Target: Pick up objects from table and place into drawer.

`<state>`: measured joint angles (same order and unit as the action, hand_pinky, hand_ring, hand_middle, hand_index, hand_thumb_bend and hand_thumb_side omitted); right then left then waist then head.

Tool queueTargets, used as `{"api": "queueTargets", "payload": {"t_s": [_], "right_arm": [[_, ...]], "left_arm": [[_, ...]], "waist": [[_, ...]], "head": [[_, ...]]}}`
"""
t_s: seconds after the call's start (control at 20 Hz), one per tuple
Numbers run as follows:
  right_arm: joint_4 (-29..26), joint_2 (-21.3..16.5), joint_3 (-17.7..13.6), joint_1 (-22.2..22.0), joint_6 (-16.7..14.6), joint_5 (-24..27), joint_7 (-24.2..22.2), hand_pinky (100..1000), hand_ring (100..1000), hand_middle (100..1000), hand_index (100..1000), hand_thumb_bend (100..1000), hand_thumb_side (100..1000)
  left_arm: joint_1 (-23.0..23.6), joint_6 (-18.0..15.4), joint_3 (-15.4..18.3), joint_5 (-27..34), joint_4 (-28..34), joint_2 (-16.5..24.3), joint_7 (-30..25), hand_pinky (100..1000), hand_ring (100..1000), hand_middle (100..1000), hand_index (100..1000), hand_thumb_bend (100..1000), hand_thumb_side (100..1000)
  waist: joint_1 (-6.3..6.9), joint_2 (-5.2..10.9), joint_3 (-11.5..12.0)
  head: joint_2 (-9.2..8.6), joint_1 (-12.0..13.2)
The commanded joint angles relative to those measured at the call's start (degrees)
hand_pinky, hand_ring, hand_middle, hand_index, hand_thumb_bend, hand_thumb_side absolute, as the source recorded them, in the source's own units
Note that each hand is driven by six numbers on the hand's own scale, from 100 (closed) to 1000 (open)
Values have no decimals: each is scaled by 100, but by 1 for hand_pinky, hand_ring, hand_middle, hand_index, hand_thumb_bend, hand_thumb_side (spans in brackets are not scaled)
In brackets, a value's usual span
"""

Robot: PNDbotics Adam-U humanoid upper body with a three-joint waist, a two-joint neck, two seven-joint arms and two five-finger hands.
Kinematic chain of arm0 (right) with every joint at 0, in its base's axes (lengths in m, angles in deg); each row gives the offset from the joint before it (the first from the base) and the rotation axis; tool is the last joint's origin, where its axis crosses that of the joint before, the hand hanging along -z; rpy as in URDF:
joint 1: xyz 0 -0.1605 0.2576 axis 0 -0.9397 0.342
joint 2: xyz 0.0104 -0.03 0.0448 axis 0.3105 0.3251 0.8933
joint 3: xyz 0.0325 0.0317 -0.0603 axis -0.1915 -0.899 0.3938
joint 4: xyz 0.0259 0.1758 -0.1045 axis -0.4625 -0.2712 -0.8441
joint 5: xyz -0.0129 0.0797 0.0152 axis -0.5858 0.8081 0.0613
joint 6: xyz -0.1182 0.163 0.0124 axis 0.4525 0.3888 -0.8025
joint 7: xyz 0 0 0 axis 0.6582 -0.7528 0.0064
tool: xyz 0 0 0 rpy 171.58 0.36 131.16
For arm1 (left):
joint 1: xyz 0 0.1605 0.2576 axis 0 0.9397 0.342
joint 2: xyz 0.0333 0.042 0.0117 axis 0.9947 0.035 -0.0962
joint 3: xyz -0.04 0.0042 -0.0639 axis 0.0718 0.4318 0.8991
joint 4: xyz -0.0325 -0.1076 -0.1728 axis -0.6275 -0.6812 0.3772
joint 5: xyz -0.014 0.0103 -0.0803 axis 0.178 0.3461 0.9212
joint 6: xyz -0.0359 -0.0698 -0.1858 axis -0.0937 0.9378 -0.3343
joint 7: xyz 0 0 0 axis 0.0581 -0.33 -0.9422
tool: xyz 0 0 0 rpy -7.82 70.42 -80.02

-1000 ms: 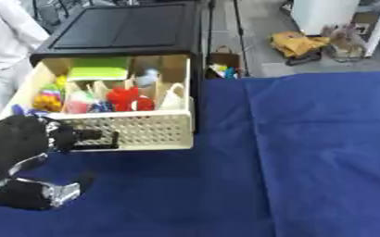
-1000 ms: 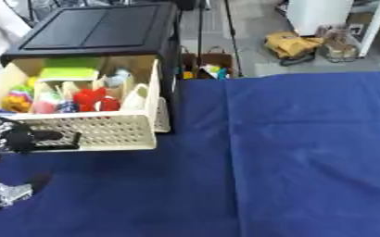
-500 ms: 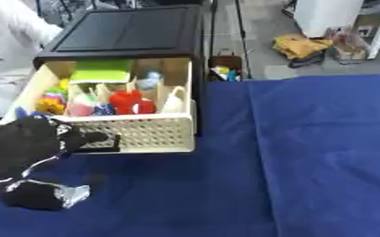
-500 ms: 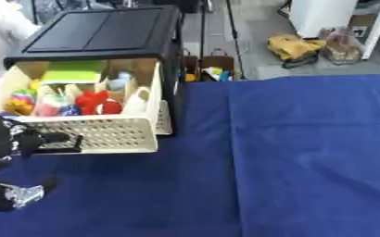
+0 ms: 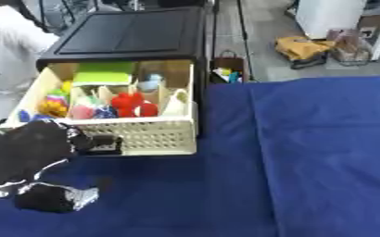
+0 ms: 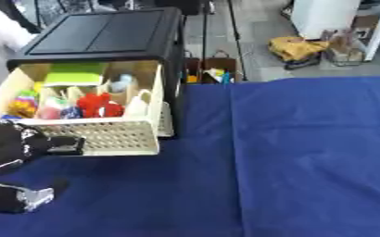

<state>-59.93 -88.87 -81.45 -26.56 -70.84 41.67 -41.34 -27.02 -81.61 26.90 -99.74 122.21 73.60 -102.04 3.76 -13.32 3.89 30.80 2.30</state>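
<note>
Left eye view: the black left hand [image 5: 33,150] rests against the near face of the cream perforated plastic drawer [image 5: 148,137], which stands pulled out and full of colourful objects; whether its fingers are curled cannot be told. Loading appears done; next, the drawer needs a straight push shut.

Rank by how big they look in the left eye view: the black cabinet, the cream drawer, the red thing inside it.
1. Black cabinet
2. Cream drawer, though it sits nearer the camera
3. Red thing, clearly smallest

I see left hand [image 5: 35,152] still at the drawer [image 5: 144,134] front | drawer less far out than before
</note>
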Motion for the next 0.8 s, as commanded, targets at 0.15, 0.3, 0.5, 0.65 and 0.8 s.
{"api": "queueTargets", "payload": {"t_s": [0.15, 0.3, 0.5, 0.65, 0.8], "right_arm": [[-84, -55, -88, 39, 13, 30, 31, 518, 650, 529, 714, 195, 709], [-84, -47, -113, 18, 21, 33, 53, 517, 649, 528, 713, 195, 706], [-84, -34, -147, -23, 41, 32, 90, 516, 648, 527, 713, 191, 704], [-84, -44, -154, -57, 52, 28, 107, 515, 646, 526, 712, 189, 704], [-84, -48, -158, -84, 61, 26, 114, 514, 645, 526, 712, 186, 702]], "left_arm": [[-44, 68, 13, -273, 31, 9, -108, 229, 423, 582, 935, 289, 1000], [-54, 117, 16, -374, 31, -31, -134, 215, 412, 564, 927, 289, 1000], [-33, 221, 16, -419, 31, -71, -199, 206, 407, 561, 928, 307, 1000], [10, 313, 18, -367, 31, -25, -273, 215, 413, 591, 927, 309, 1000], [27, 383, 28, -252, 31, 27, -379, 220, 416, 620, 926, 304, 1000]], "waist": [[-12, 49, 0], [-10, 40, -1], [11, 39, 15], [38, 53, 38], [62, 68, 60]], "head": [[-92, 1], [-110, 12], [-117, 40], [-87, 52], [-53, 90]]}}
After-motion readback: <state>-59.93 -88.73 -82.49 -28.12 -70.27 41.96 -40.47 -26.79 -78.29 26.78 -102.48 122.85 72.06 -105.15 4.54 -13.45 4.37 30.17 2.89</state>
